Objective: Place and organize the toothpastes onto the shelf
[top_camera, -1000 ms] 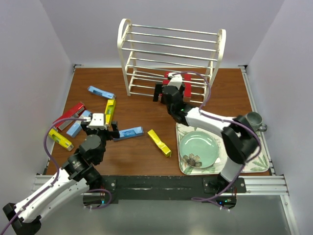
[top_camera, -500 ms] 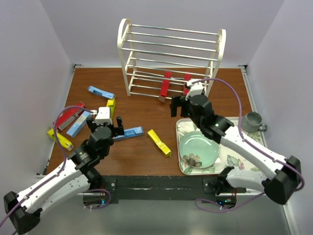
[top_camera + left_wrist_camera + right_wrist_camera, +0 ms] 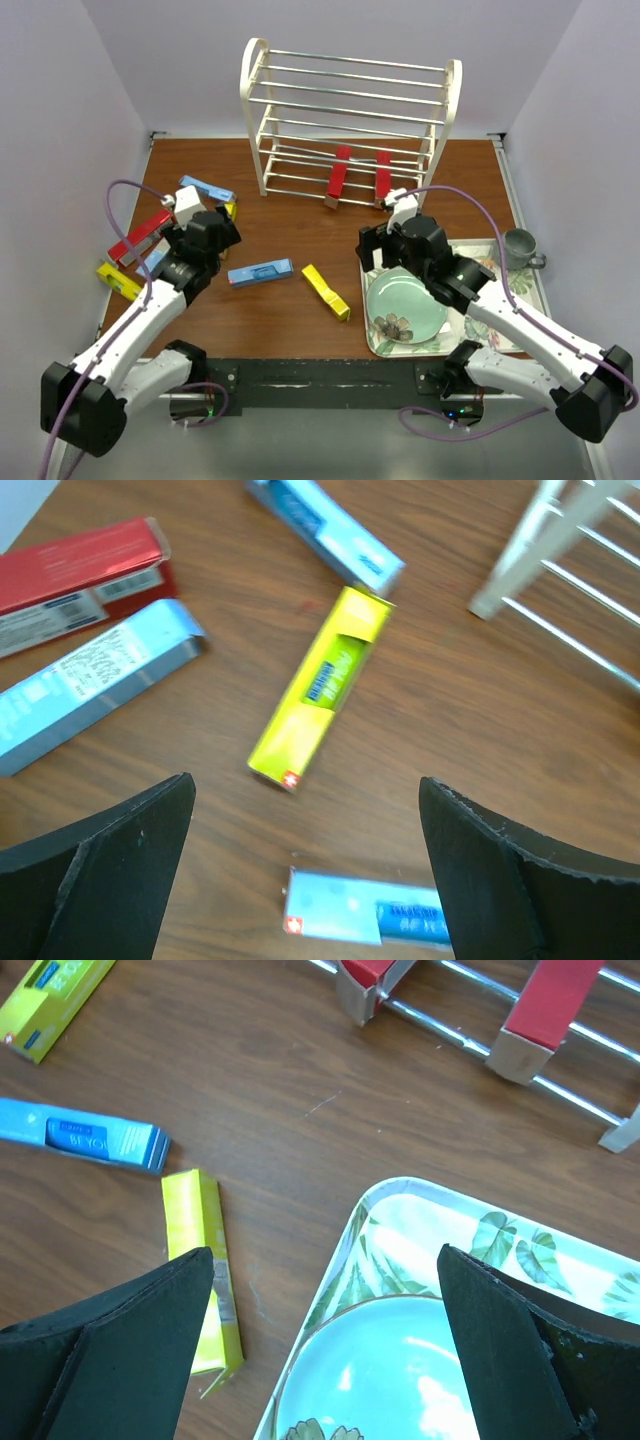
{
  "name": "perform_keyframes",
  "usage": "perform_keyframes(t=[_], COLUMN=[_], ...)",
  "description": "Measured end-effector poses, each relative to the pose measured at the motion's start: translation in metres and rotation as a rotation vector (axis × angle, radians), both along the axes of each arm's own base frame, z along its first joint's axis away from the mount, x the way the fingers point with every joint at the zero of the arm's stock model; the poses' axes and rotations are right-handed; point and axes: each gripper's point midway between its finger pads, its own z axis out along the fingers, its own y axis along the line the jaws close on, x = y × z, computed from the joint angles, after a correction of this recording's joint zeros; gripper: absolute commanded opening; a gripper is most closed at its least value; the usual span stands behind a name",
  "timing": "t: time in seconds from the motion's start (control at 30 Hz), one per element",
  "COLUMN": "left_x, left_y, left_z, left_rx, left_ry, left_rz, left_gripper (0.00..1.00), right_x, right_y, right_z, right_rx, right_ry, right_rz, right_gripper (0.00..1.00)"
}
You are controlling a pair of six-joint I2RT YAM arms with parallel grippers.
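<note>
Now, two red toothpastes [image 3: 341,172] lengthwise front-to-back on shelf [image 3: 254,110] rungs, left claw [image 3: 305,783] and right claw [image 3: 325,1253] released.

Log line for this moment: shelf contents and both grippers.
shelf: two red toothpastes on lower rungs | left gripper: fingers open, over yellow toothpaste | right gripper: fingers open, over tray corner

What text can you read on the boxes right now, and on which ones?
"BE YOU": on the light blue box in the right wrist view.
"BE YOU": likely also on the yellow box at that view's top left.
Too blurred to read: the print on the red box and the other boxes in the left wrist view.
</note>
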Motion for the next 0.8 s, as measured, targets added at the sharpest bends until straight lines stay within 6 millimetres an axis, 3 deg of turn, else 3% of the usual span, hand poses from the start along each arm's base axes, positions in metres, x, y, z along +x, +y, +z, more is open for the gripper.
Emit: perform_keyframes(t=[0.13,0.4,0.6,0.8], left_x=[0.014,0.024,0.046,0.077], left_y=[0.033,0.120,0.160,0.188], left_z=[-0.009,-0.039,-0.048,-0.067], left_rx=[-0.084,-0.282,-0.370,-0.393], left_ry=[0.041,0.121,0.135,0.190], left_rz=[0.151,0.579,0.775,0.885], left_gripper=[1.00,1.00,1.00,1.00], right_x=[-0.008,-0.022,-0.026,-0.021], right_y=[0.007,0.019,0.019,0.015], right_z=[-0.008,-0.029,-0.042,-0.041], right_rx=[0.005,0.020,0.016,-0.014], right_ry=[0.027,0.078,0.094,0.065], right_rz=[0.061,0.155,0.173,0.158], right_gripper=[0.99,0.98,0.99,0.98])
